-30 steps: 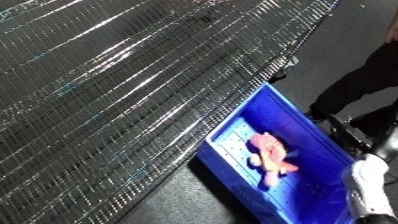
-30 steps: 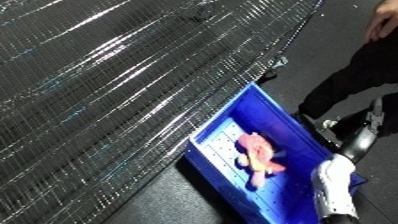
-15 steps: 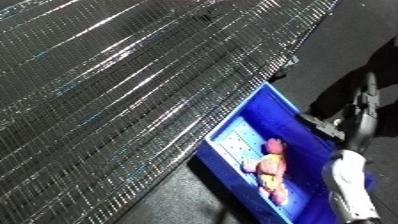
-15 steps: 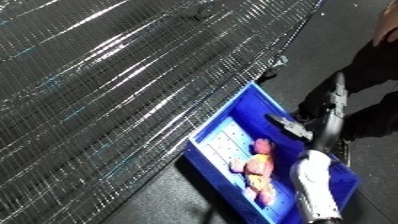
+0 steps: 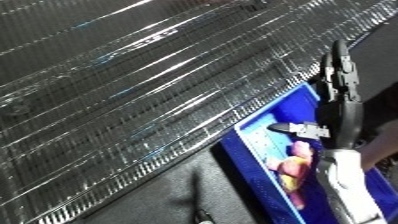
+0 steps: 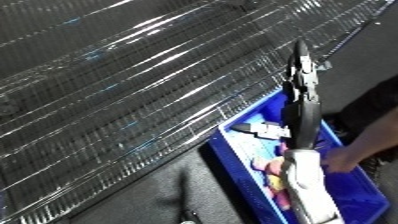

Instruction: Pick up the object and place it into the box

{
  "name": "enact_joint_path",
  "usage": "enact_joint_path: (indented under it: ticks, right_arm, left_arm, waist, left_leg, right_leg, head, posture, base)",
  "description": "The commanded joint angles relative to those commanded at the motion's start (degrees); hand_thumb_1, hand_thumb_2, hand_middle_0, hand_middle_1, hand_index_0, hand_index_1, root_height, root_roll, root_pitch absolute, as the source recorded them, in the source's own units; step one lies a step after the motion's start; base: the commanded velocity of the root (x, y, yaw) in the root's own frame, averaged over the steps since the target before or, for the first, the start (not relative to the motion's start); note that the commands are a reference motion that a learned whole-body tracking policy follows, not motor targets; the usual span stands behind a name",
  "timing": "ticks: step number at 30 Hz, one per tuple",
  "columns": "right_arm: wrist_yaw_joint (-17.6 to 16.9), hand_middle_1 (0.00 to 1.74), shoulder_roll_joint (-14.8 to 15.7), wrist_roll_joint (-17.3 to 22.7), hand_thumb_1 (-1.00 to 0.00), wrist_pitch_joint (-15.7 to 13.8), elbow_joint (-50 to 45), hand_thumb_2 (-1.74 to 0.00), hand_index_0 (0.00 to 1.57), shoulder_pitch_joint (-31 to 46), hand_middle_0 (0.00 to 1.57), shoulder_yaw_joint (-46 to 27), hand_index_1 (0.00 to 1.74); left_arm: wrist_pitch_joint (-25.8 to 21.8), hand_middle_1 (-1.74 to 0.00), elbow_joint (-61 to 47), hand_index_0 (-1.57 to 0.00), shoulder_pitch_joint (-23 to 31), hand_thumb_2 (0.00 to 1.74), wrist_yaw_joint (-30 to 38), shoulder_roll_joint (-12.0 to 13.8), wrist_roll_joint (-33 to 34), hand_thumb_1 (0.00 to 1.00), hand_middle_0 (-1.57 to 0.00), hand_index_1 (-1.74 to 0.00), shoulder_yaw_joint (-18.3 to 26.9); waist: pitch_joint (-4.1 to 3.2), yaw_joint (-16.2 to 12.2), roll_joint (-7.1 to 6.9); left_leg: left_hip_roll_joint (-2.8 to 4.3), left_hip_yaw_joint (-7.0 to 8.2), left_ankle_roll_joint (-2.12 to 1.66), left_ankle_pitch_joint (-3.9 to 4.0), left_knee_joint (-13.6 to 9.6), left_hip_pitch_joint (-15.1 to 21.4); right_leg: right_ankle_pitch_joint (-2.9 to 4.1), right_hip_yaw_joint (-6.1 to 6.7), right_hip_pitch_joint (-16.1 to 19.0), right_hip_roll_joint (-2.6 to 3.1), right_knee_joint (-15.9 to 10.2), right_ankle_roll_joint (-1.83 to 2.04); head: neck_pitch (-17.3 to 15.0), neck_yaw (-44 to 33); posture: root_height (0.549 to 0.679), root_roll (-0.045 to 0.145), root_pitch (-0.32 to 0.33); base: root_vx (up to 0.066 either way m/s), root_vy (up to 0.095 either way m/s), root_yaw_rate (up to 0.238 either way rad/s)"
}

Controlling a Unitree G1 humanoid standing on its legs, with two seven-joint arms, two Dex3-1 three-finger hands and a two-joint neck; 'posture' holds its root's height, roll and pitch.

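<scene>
The toy (image 5: pixel 298 162), pink and orange, lies inside the blue bin (image 5: pixel 253 170) that stands on the dark floor just beside the edge of the wire shelf (image 5: pixel 151 85). The right forearm reaches over the bin, its hand (image 6: pixel 300 80) stretched long with fingers straight, holding nothing. No writing is readable.

Dim light is falling overall, and bright streaks of glare are running diagonally across the wire rack (image 5: pixel 151 95), hinting at lamps overhead. The dark floor (image 6: pixel 133 200) is swallowing detail at the near left. The right hand (image 6: pixel 300 92) and the blue bin (image 5: pixel 253 165) are showing fairly clear edges, only mildly soft.
</scene>
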Motion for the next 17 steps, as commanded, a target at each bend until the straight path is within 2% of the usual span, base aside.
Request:
enact_joint_path:
  ticks: [5, 10, 15, 17]
  right_arm:
    - [2.5, 0.00, 0.4, -0.7, 0.00, 2.2, 0.5, 0.00, 0.00, -2.8, 0.00, 6.4, 0.00]
    - [3.4, 0.00, 0.5, -0.3, 0.00, 3.4, 2.6, 0.00, 0.00, -6.6, 0.00, 11.3, 0.00]
    - [4.2, 0.00, 0.7, 0.1, 0.00, 4.3, 4.4, 0.00, 0.00, -9.6, 0.00, 15.0, 0.00]
    - [4.3, 0.00, 0.8, -0.1, 0.00, 4.6, 5.1, 0.00, 0.00, -10.4, 0.00, 16.0, 0.00]
  left_arm:
    - [0.5, -1.74, -1.2, -1.57, 0.0, 1.74, 0.4, 0.2, 0.1, 1.00, -1.57, -1.74, 0.6]
    - [0.7, -1.74, -1.7, -1.57, -0.2, 1.74, 1.2, 0.0, -0.3, 1.00, -1.57, -1.74, 0.9]
    - [0.9, -1.74, -1.8, -1.57, -0.4, 1.74, 1.6, -0.3, -0.6, 1.00, -1.57, -1.74, 1.1]
    - [1.1, -1.74, -2.0, -1.57, -0.3, 1.74, 1.7, -0.4, -0.7, 1.00, -1.57, -1.74, 1.2]
  waist:
    - [0.15, 3.0, -0.81]
    - [0.07, 5.5, -1.37]
    - [0.31, 7.6, -1.74]
    - [0.45, 8.2, -1.83]
  left_leg:
    - [-0.11, -1.71, 0.02, 0.58, 0.2, -1.3]
    - [-0.39, -3.10, -0.07, 1.09, 0.1, -2.2]
    - [-0.56, -4.13, -0.20, 1.56, 0.0, -2.8]
    - [-0.61, -4.45, -0.22, 1.69, 0.0, -3.0]
  right_leg:
    - [-0.19, -0.92, -0.1, -0.13, 0.6, -0.03]
    - [-0.43, -1.77, -0.1, -0.36, 1.1, -0.13]
    - [-0.70, -2.46, 0.0, -0.57, 1.7, -0.25]
    - [-0.82, -2.67, -0.1, -0.61, 1.9, -0.27]
  head:
    - [-1.3, -5.8]
    - [-1.6, -9.2]
    - [-0.8, -11.5]
    - [0.6, -12.2]
  posture:
    - [0.633, 0.068, -0.096]
    - [0.632, 0.065, -0.100]
    - [0.631, 0.063, -0.104]
    - [0.631, 0.062, -0.105]
  base:
    - [-0.028, -0.040, 0.219]
    - [-0.014, -0.032, 0.221]
    - [-0.008, -0.024, 0.182]
    - [-0.002, -0.020, 0.130]
